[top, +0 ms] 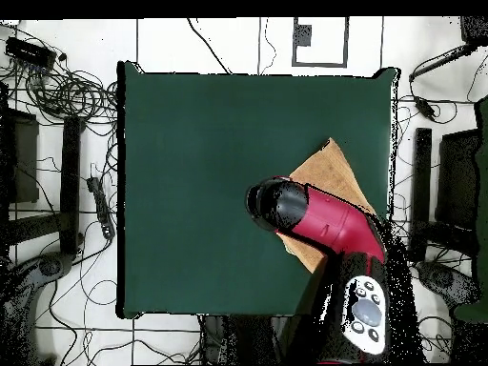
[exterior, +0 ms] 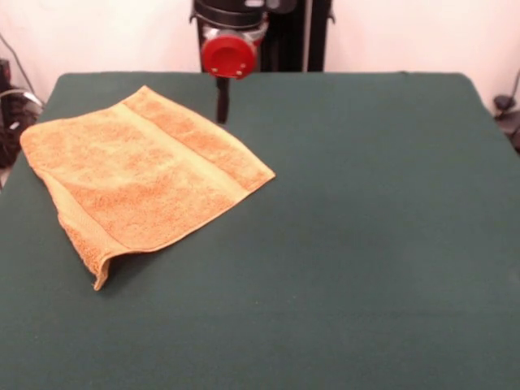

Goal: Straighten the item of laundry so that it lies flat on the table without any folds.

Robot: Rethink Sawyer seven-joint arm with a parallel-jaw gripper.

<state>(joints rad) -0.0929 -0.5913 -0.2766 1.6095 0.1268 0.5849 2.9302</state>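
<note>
Here the table [exterior: 366,244] is carrying the towel [exterior: 138,175] near its left edge in the front view, lying rumpled and folded. The gripper [exterior: 221,101] is hanging beside the towel's far edge; it is empty, but whether it is open or closed cannot be told.

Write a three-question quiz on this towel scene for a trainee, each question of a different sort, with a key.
1. True or false: the towel lies fully spread in a single layer on the table.
2. Multiple choice: in the front view, where does the towel lie? A) the picture's left part of the table B) the table's centre C) the picture's right edge
3. Short answer: in the overhead view, what covers part of the towel?

Key:
1. False: its near corner shows a doubled edge lifted off the felt.
2. A
3. The robot's red and black arm.
</note>
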